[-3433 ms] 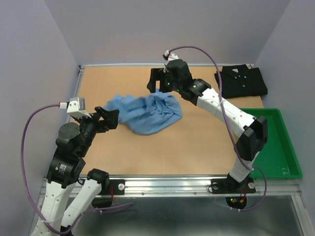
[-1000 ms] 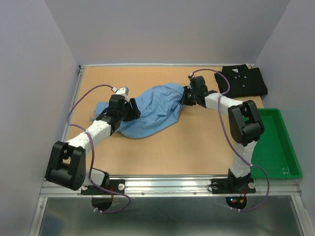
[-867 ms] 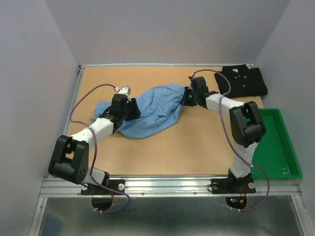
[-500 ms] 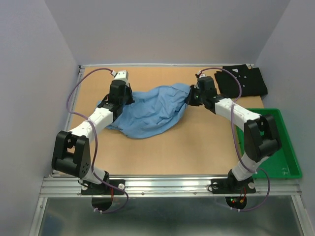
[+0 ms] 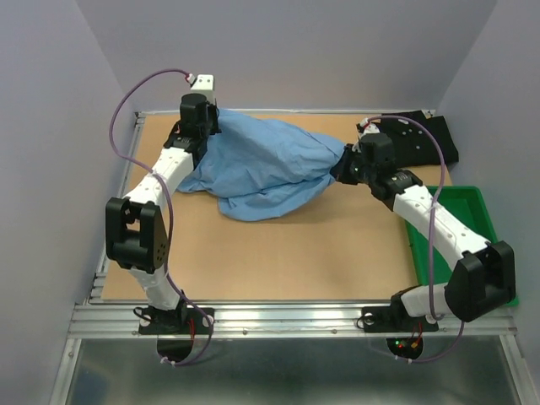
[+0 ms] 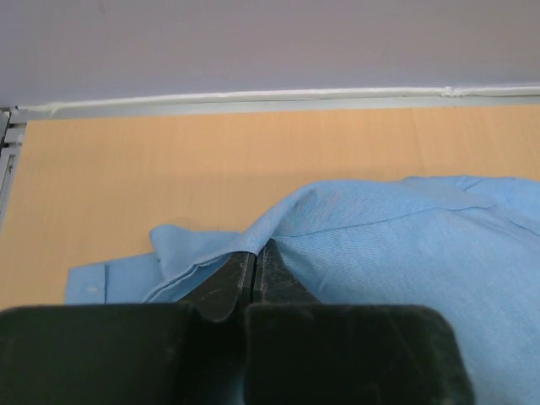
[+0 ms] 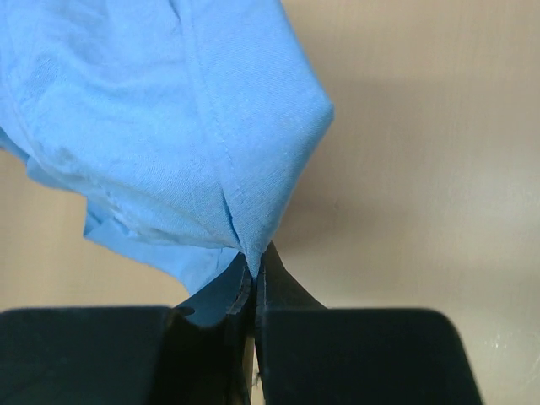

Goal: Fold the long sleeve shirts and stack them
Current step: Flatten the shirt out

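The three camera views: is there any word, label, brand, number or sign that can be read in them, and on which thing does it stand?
No readable text in any view.
light blue shirt: no print or label showing.
black shirt: no lettering visible.
green tray: no legible marking.
left gripper and right gripper: plain black, no brand or number.

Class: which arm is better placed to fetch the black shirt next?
Right, probably: the right gripper is beside the black shirt; the left gripper grips the light blue shirt at the far-left corner.
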`<state>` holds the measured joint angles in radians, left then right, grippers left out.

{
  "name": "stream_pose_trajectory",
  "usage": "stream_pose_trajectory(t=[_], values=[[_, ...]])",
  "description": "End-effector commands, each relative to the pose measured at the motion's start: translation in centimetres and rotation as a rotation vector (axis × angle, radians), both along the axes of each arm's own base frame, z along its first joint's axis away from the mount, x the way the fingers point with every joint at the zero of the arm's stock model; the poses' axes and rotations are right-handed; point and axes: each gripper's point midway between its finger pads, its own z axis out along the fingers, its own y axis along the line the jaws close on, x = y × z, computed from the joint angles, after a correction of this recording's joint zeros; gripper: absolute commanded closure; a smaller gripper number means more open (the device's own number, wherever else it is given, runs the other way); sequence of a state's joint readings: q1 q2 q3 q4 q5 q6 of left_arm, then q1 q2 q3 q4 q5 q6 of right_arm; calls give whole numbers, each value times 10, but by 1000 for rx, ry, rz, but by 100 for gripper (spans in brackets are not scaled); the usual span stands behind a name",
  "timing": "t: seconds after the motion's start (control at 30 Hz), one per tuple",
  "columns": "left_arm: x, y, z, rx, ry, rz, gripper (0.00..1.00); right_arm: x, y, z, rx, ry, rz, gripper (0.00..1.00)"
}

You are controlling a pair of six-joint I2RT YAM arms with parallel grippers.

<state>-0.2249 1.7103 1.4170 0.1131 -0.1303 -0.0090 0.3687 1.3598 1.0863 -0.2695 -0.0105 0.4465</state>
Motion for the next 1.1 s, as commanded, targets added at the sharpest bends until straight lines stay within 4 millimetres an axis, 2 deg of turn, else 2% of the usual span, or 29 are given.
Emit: stream_pose_trajectory(t=[0.0,0.03,0.07,0.1,0.17,0.2,0.3,0.33,0.4,0.43,0.5,0.53,0.57,0.63,0.7,0.73,0.87,0.9,0.97,1.0,1.07], values=[[-3,8,87,34,-188,0,100,-23,2,29,54,-36,40,99],[-11,13,107,48,-227,13,100,-25,3,37,48,-61,65,99],[-15,16,118,51,-252,20,100,-26,5,53,52,-96,84,99],[-26,20,141,48,-299,31,100,-28,5,67,46,-138,110,99],[-38,30,165,75,-356,64,100,-33,13,87,56,-185,177,99],[-51,37,186,80,-403,84,100,-33,15,105,53,-234,208,99],[-71,58,219,120,-469,159,100,-38,26,133,69,-297,290,99],[-84,69,239,127,-505,198,100,-40,31,151,81,-338,329,99],[-98,83,256,181,-523,240,100,-43,36,169,99,-374,367,99],[-111,91,276,196,-559,265,100,-49,42,189,120,-413,412,99],[-129,104,296,223,-583,319,100,-55,47,204,143,-439,446,99],[-140,109,313,251,-609,337,99,-61,51,213,160,-454,482,99],[-146,113,320,259,-618,354,99,-66,51,227,172,-483,495,99],[-163,120,344,285,-663,378,97,-75,54,241,200,-502,523,99],[-170,124,356,305,-680,396,96,-82,55,248,218,-512,540,99],[-176,125,370,318,-704,403,96,-86,55,252,234,-509,543,99],[-167,121,383,343,-724,384,94,-93,48,264,242,-542,508,99],[-153,117,377,348,-708,369,94,-94,44,264,235,-548,489,99],[-136,107,366,315,-691,326,94,-83,32,260,211,-547,392,99],[-119,100,353,304,-660,299,94,-80,28,257,201,-544,359,99],[-95,83,325,267,-616,222,92,-63,11,239,159,-514,230,99]])
